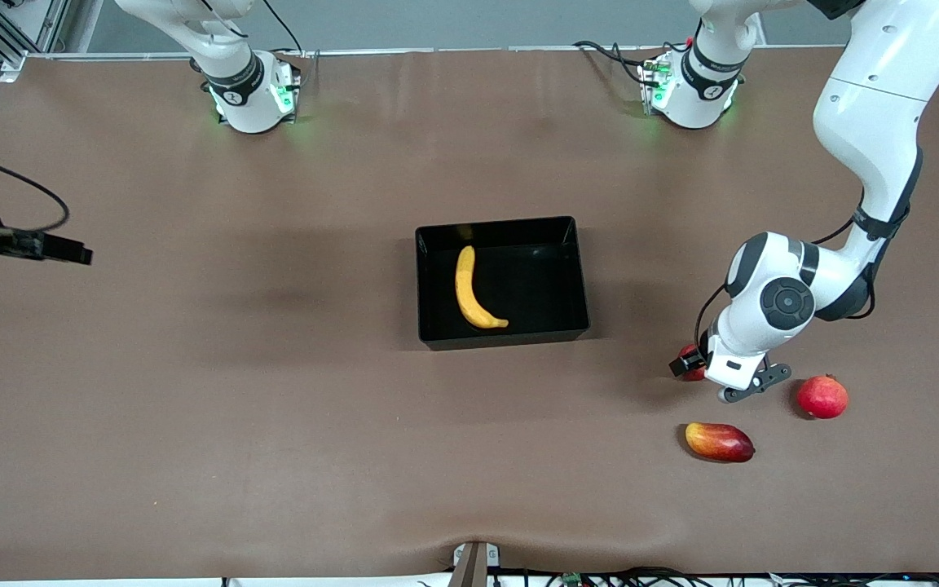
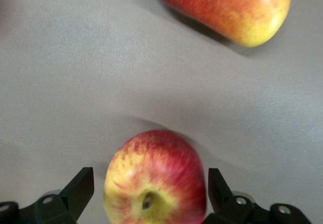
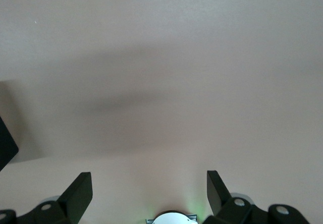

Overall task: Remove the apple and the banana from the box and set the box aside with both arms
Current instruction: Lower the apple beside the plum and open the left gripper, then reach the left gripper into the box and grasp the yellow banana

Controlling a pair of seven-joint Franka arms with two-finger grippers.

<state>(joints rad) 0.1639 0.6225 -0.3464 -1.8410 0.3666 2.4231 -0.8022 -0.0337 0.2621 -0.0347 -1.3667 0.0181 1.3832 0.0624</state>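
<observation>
The yellow banana (image 1: 473, 291) lies inside the black box (image 1: 499, 222) at the table's middle. The small red and yellow apple (image 2: 154, 183) rests on the table toward the left arm's end; in the front view only a bit of the apple (image 1: 688, 355) shows beside the hand. My left gripper (image 2: 151, 183) is down around the apple, open, with one finger on each side and a gap at both. In the front view the left gripper (image 1: 691, 365) is low at the table. My right gripper (image 3: 149, 183) is open and empty over bare table at the right arm's end.
An oblong red-yellow mango (image 1: 719, 441) lies nearer the front camera than the apple and also shows in the left wrist view (image 2: 227, 7). A larger plain red round fruit (image 1: 822, 396) sits beside the left hand. The brown mat (image 1: 274, 408) covers the table.
</observation>
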